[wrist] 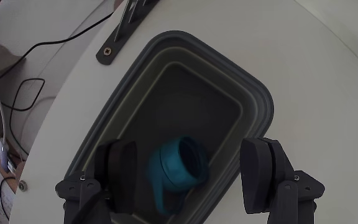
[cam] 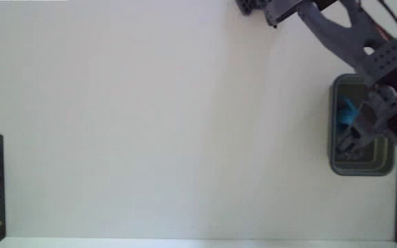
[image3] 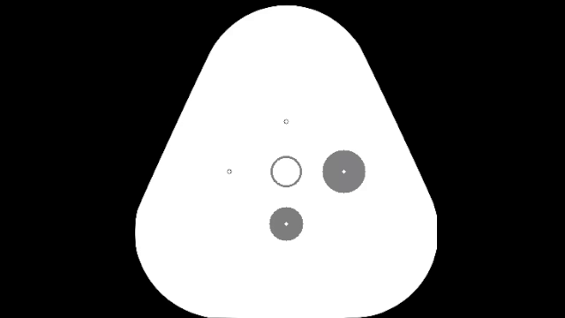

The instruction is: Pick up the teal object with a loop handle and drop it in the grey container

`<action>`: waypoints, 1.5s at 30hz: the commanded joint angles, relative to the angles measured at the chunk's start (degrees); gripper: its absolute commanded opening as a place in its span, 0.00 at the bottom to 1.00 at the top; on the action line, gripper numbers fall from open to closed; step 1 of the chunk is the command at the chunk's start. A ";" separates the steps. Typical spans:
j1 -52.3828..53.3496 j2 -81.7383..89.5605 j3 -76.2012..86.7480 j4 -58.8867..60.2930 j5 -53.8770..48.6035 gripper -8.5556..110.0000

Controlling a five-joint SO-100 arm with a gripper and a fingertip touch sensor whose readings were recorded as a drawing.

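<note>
The white table (cam: pixel 150 124) fills the fixed view, bare across the middle, and at the right edge sits the grey container (cam: pixel 336 162) with the arm (cam: pixel 343 34) reaching down over it from the upper right. In the wrist view the container (wrist: pixel 263 102) takes the centre, and lying inside it — low in frame — is the teal object with a loop handle (wrist: pixel 179 165). The gripper (wrist: pixel 191 177) hangs above with its fingers spread wide, nothing pinched, the teal piece loose between them.

The risk now, I'd judge, is on the way out: a finger (wrist: pixel 257 177) could catch the rim and drag the bin, or clip the loop and flick it back out.

Hard to read — how deep the fingers sit, the loop's lower end just above bottom frame, and the container's right side under the arm in the fixed view.
</note>
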 commanded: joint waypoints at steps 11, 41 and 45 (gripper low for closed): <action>-0.82 1.62 -2.21 0.84 0.26 1.00; 11.39 17.62 13.68 0.93 0.26 1.00; 13.68 20.62 16.66 0.94 0.26 1.00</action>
